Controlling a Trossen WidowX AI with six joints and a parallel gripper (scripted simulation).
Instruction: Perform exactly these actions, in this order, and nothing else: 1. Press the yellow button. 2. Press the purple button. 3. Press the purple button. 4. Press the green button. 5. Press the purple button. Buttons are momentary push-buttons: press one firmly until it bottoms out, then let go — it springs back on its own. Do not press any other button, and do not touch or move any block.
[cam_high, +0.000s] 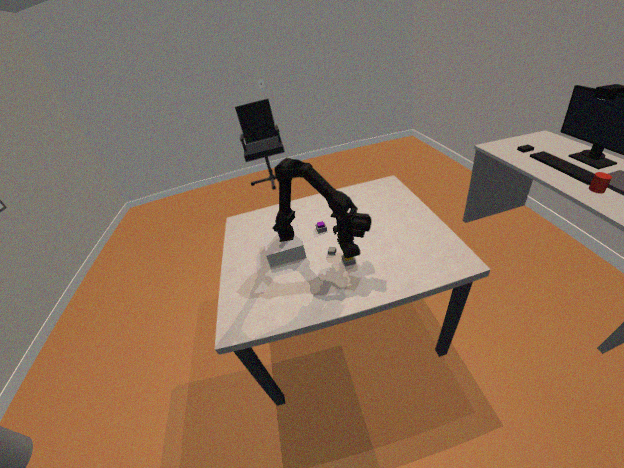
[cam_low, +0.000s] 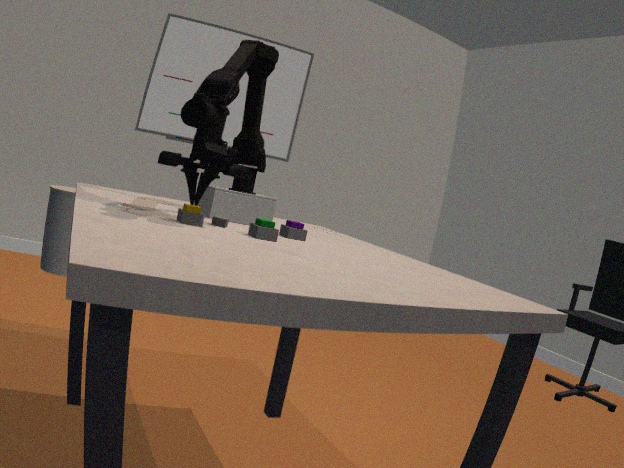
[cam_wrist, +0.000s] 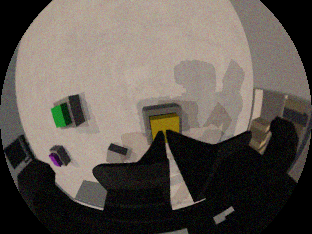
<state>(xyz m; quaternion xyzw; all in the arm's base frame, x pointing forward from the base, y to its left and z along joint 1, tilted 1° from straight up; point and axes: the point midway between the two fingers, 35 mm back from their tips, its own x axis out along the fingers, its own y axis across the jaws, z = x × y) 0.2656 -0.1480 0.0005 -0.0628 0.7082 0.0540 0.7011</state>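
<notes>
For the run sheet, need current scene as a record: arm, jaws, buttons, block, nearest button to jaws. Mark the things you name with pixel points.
arm: black six-joint arm (cam_high: 313, 183) (cam_low: 256, 95), bent down over the table
jaws: shut, tips at the yellow button's top
buttons: yellow square push-button (cam_low: 191, 208) (cam_wrist: 165, 124); green square push-button (cam_low: 264, 223) (cam_wrist: 61, 115); purple square push-button (cam_high: 320, 224) (cam_low: 294, 224) (cam_wrist: 55, 159)
block: small grey block (cam_high: 331, 250) (cam_low: 219, 221) (cam_wrist: 118, 149), untouched
nearest button: yellow

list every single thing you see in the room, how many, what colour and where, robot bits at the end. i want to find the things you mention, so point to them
table (cam_high: 423, 241) (cam_low: 352, 272): one, pale top, dark legs, mid-room
push-buttons: three, on the table; yellow (cam_low: 192, 208) (cam_wrist: 165, 122) under the hand, green (cam_low: 265, 222) (cam_wrist: 61, 115) and purple (cam_high: 320, 224) (cam_low: 294, 224) (cam_wrist: 55, 159) near each other
block (cam_high: 331, 250) (cam_low: 219, 221) (cam_wrist: 118, 149): one, grey, by the yellow button
chair (cam_high: 257, 120) (cam_low: 610, 282): one, black, beyond the table
desk (cam_high: 496, 151): one, pale, with black monitor (cam_high: 587, 118), black keyboard (cam_high: 562, 166), red cup (cam_high: 599, 182)
whiteboard (cam_low: 161, 60): one, white, on wall
bin (cam_low: 57, 231): one, grey, beside table
arm (cam_high: 284, 196) (cam_low: 255, 105): one, black, on grey base
hand (cam_high: 348, 256) (cam_low: 194, 203) (cam_wrist: 164, 133): one, black, shut, at the yellow button
</notes>
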